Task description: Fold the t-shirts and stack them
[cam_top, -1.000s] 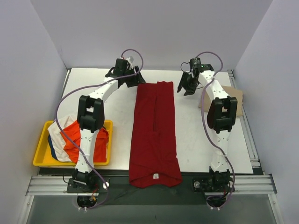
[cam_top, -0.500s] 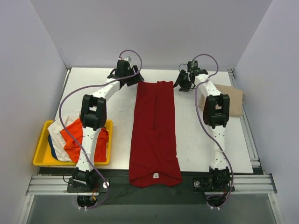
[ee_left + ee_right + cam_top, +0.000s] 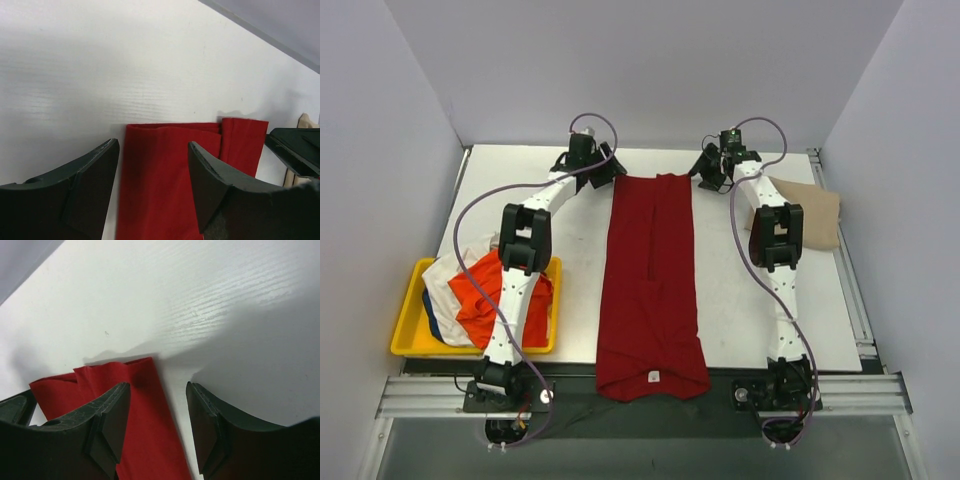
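A dark red t-shirt (image 3: pixel 650 280) lies flat, folded into a long strip down the middle of the table. My left gripper (image 3: pixel 607 172) is open at its far left corner; in the left wrist view (image 3: pixel 152 150) the jaws straddle the shirt's left edge (image 3: pixel 165 180). My right gripper (image 3: pixel 706 172) is open at the far right corner; in the right wrist view (image 3: pixel 157 387) the jaws straddle the right edge (image 3: pixel 147 430). A tan t-shirt (image 3: pixel 815 212) lies folded at the right. Orange (image 3: pixel 485 300), white (image 3: pixel 445 280) and blue shirts are heaped in the tray.
The yellow tray (image 3: pixel 408 345) sits at the table's near left. The red shirt's near end hangs over the front edge by the rail (image 3: pixel 650 385). The back wall stands close behind both grippers. White table (image 3: pixel 750 300) shows between the red and tan shirts.
Both grippers have moved in toward the far corners of the red shirt; the right one came left and back. The shirt has not moved.
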Robot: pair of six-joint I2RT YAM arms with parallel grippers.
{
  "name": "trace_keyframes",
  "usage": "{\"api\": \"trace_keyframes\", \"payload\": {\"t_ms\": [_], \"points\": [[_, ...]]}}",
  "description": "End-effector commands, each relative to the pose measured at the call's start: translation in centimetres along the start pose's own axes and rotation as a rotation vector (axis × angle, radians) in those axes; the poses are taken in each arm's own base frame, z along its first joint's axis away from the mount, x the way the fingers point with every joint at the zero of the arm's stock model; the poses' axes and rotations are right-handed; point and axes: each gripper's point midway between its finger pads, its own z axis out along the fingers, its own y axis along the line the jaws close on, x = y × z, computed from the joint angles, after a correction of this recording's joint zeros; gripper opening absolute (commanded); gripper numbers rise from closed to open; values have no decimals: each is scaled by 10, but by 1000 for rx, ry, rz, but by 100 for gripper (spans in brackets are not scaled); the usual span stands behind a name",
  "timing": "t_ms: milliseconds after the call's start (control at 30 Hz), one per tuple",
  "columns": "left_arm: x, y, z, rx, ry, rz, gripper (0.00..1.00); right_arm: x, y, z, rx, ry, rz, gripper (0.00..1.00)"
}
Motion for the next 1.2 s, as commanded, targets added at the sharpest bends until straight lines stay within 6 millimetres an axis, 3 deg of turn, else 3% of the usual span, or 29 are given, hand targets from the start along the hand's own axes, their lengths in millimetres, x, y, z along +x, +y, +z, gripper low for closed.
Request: {"api": "trace_keyframes", "payload": {"t_ms": [0, 200, 500, 633, 833, 867, 900, 967, 1100, 1167], "points": [[-23, -21, -1, 64, -53, -13, 68, -5, 4, 8, -12, -18, 43, 50], [-17, -13, 5, 59, -34, -33, 67, 2, 14, 16, -44, -8, 54, 49], [-13, -11, 8, 69, -16, -64, 57, 11, 14, 21, -55, 19, 51, 45], [-8, -9, 12, 77, -2, -77, 46, 9, 13, 22, -50, 14, 54, 34], [-10, -10, 14, 107, 1, -99, 16, 4, 10, 20, -42, 1, 61, 6], [-11, -10, 15, 111, 0, -102, 16, 3, 9, 20, -42, -3, 62, 3], [-12, -9, 16, 114, 0, -106, 8, 0, 10, 19, -43, -10, 68, 0], [-16, -12, 16, 141, -8, -116, 0, -7, 12, 15, -50, -29, 75, 0], [-28, -24, 15, 228, -35, -155, 0, -25, 19, 3, -78, -76, 104, 0], [-43, -37, 12, 300, -83, -173, 0, -38, 24, -5, -97, -107, 126, 0]]}}
